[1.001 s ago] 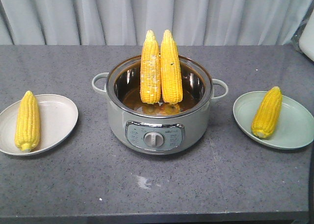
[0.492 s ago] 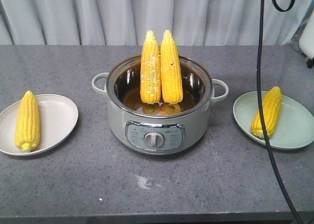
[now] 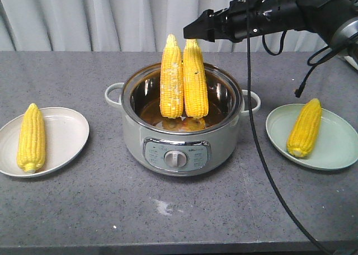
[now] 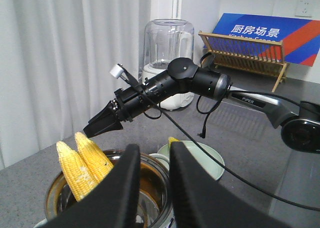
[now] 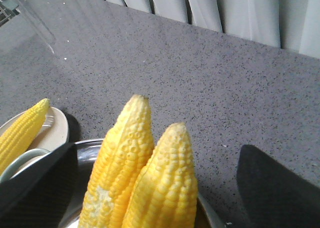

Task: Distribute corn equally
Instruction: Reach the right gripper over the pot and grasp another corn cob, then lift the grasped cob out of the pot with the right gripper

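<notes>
Spread wide, the right arm's black fingers (image 5: 275,188) hover over two bright yellow corn cobs (image 3: 195,79) upright in a grey electric pot (image 3: 179,149), centre frame. One cob (image 3: 31,137) lies on a white plate (image 3: 70,132) at left, another cob (image 3: 305,127) on a pale green plate (image 3: 335,146) at right (the left arm's black fingers (image 4: 120,193) are slightly parted).

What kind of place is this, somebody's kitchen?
Likely a mock kitchen staged for robot trials, not a home: an electric pot holding corn on a grey counter, a wooden dish rack, and plain curtains as backdrop.
</notes>
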`<state>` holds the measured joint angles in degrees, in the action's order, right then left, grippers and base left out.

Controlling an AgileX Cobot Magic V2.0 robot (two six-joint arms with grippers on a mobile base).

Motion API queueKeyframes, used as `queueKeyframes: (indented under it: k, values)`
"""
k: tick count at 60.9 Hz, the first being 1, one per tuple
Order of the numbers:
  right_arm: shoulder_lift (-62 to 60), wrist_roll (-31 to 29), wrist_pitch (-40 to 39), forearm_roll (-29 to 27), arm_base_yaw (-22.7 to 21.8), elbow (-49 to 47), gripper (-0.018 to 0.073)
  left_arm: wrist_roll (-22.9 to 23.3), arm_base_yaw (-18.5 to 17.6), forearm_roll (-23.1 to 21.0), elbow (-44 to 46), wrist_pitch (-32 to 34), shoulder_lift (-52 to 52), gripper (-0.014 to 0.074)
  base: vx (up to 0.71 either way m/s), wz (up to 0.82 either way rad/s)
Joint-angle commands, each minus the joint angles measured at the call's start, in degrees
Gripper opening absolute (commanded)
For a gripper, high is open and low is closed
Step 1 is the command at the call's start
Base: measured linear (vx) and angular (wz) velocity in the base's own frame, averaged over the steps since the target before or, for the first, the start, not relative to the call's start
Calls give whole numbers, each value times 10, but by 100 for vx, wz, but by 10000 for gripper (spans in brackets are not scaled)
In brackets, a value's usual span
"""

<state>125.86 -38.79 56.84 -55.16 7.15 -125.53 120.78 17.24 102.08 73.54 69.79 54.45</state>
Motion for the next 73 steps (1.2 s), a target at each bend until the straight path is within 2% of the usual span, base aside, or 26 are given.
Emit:
queueKeyframes:
  k: [1, 18, 27, 38, 50, 58, 63, 73]
  values:
    - [-27, -7, -22, -31, 2, -19, 610, 7, -4, -40, 18, -17, -3, 145, 0, 0]
    - [-4, -5, -13, -31, 2, -19, 587, 6, -4, -39, 18, -17, -3, 145, 0, 0]
    - [1, -3, -1, -23, 2, -19, 538, 6, -4, -39, 18, -17, -3, 145, 0, 0]
    - [3, -4, 7, 13, 2, -19, 384, 6, -4, -39, 18, -17, -3, 145, 0, 0]
    - [3, -9, 10, 10, 2, -19, 147, 6, -4, -39, 18, -17, -3, 145, 0, 0]
    - [3, -10, 12, 5, 2, -19, 32, 6, -4, -39, 18, -17, -3, 145, 0, 0]
    - [-3, -18, 12, -12, 2, -19, -13, 6, -4, -39, 18, -17, -3, 145, 0, 0]
    - [-24, -57, 2, -35, 2, -19, -8, 6, -4, -39, 18, -18, -3, 145, 0, 0]
